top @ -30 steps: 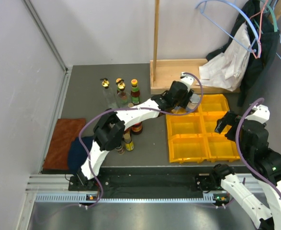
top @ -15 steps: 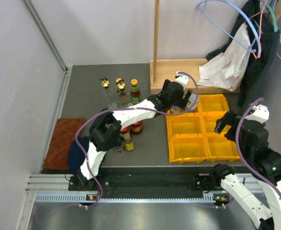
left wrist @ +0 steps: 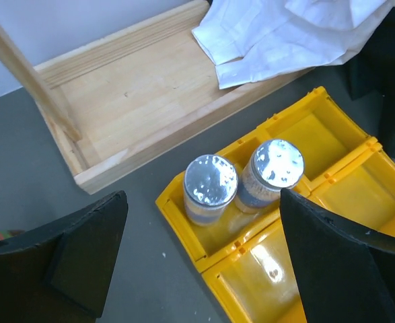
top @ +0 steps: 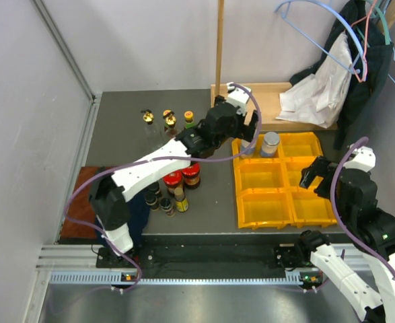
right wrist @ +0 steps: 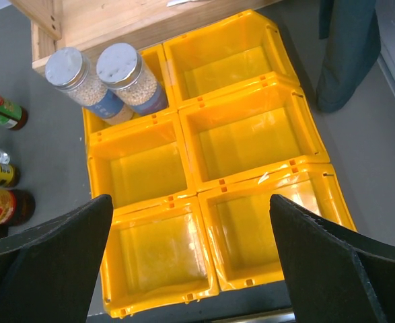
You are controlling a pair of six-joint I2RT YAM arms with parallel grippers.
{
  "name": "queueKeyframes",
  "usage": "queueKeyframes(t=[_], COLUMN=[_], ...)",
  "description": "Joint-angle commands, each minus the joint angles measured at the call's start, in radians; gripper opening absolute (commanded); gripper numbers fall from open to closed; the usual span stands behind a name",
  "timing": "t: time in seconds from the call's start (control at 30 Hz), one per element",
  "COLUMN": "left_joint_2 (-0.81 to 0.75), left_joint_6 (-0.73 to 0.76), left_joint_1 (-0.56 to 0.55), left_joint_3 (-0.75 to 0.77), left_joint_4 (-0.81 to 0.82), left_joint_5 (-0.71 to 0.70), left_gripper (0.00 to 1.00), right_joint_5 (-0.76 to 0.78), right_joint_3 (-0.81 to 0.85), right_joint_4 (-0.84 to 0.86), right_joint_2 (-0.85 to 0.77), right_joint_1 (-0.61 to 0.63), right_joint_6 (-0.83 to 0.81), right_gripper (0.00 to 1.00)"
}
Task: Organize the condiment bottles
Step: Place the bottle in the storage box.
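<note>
Two silver-lidded pale jars stand side by side in the far-left compartment of the yellow bin. My left gripper hovers above them, open and holding nothing; from the top it hides one jar, and the other jar shows. Red-lidded jars and small dark bottles cluster left of the bin. Gold-stoppered clear bottles stand further back. My right gripper hangs open over the bin's near compartments.
A wooden tray with an upright post sits behind the bin, with white cloth draped on its right end. Dark clothes and hangers hang at the right. A brown cloth lies at the table's left.
My left gripper opened off the silver-lidded jar, leaving it in the bin beside the other, then lifted and drew back to the left. The right arm has not moved.
</note>
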Motion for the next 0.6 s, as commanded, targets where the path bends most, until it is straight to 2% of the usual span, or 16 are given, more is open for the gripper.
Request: queueKeyframes(t=[0.0,0.27,0.43,0.57], left_joint_2=[-0.161,-0.472,-0.717,-0.865], left_joint_6=[-0.019,-0.173,-0.320,-0.388], left_joint_1=[0.001,0.002,0.002,0.002], left_joint_3=[-0.095,-0.397,-0.616,-0.699], left_joint_4=[-0.077,-0.175,-0.150,-0.186], left_joint_5=[-0.043,-0.217,-0.309,-0.362], left_gripper=[0.99,0.99,0.99,0.99], right_joint_5=[-0.063,-0.296,-0.445,-0.494], right_joint_3=[-0.008,-0.066,-0.158,-0.173], right_joint_4=[0.051,0.121,0.284,0.351], right_joint_2=[-0.001,0.072,0.043,0.090], right_joint_1=[-0.010,-0.010,-0.009,0.021], right_joint_6=[-0.033,-0.021,0.034,0.065], right_gripper=[0.99,0.99,0.99,0.99])
